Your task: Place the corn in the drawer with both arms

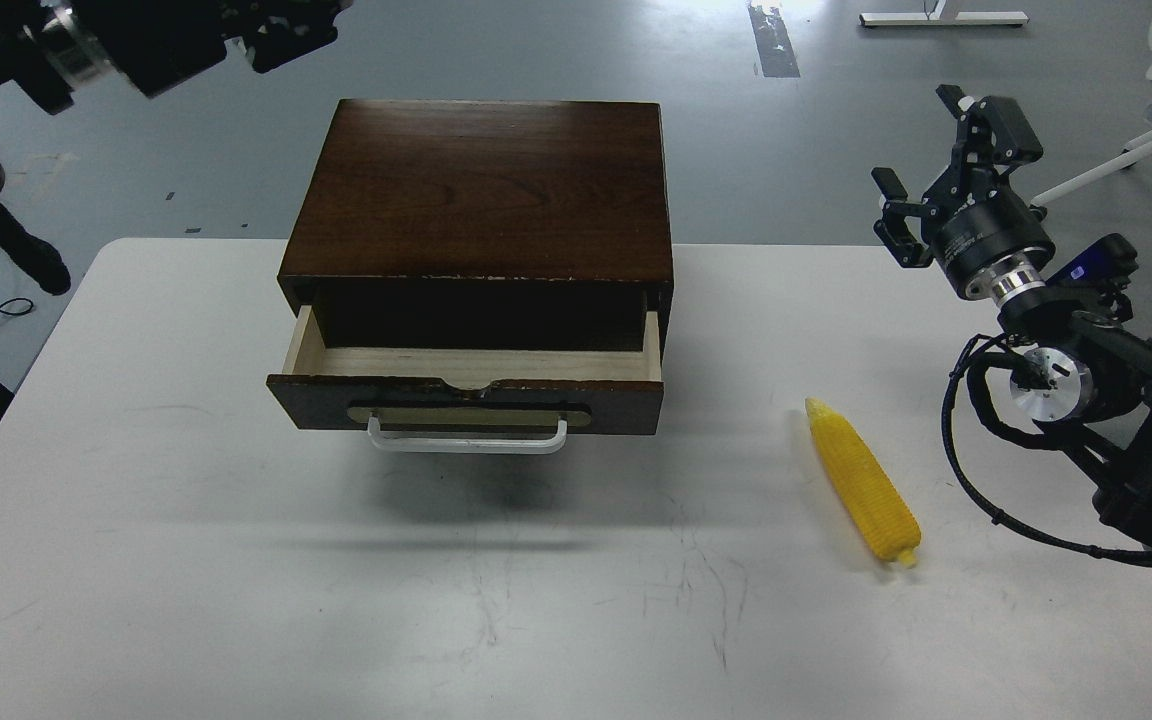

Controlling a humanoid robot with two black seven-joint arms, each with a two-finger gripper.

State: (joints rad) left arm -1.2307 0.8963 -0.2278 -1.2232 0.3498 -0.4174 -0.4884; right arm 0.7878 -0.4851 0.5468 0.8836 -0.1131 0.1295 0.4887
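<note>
Yellow corn (pixel 863 482) on table (pixel 186 560), ungrasped; drawer (pixel 471 385) part open; right gripper (pixel 921 165) spread, empty; left gripper (pixel 281 35) unclear.

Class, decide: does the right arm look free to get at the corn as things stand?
Probably yes. The corn lies alone on the table, right of the drawer, nothing between it and the open right tool.

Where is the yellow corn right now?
In the head view, the corn lies on the white table, right of the open drawer and near the right gripper, touching neither.
</note>
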